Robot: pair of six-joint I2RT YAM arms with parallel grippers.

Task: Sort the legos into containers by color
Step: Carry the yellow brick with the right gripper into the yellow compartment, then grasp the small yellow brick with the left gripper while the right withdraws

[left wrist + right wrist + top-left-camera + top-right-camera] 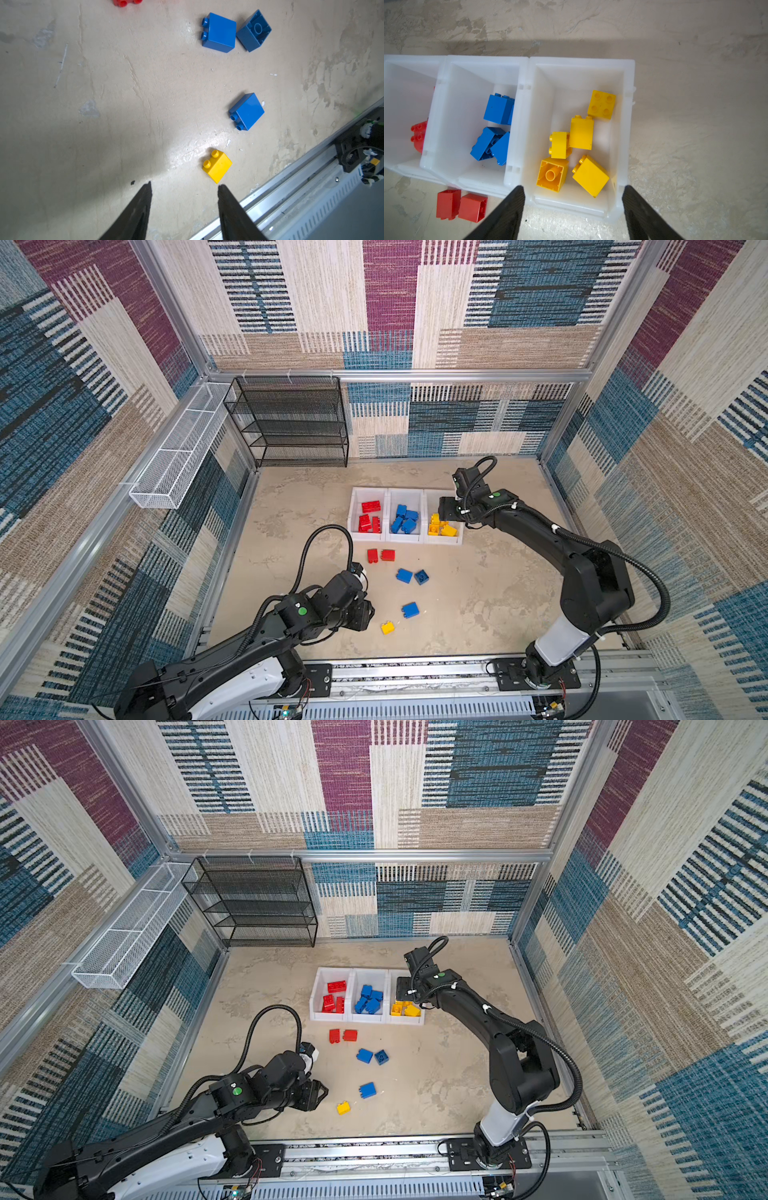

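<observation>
Three white containers stand in a row: the left one (pixel 369 491) holds red legos, the middle one (pixel 405 492) blue, the right one (pixel 581 61) yellow. My right gripper (pixel 573 188) hovers open and empty over the right container's near wall. Loose on the table lie two red legos (pixel 380 555), a pair of blue legos (pixel 412 576), a single blue lego (pixel 410 609) and a yellow lego (pixel 217 166). My left gripper (pixel 185 186) is open with nothing between its fingers, low over the table, and the yellow lego lies just ahead of one fingertip.
A black mesh shelf rack (pixel 291 423) stands at the back left, and a long white wire basket (pixel 178 452) hangs on the left wall. The aluminium rail (pixel 415 672) carrying both arm bases runs along the table's front edge, close to the yellow lego.
</observation>
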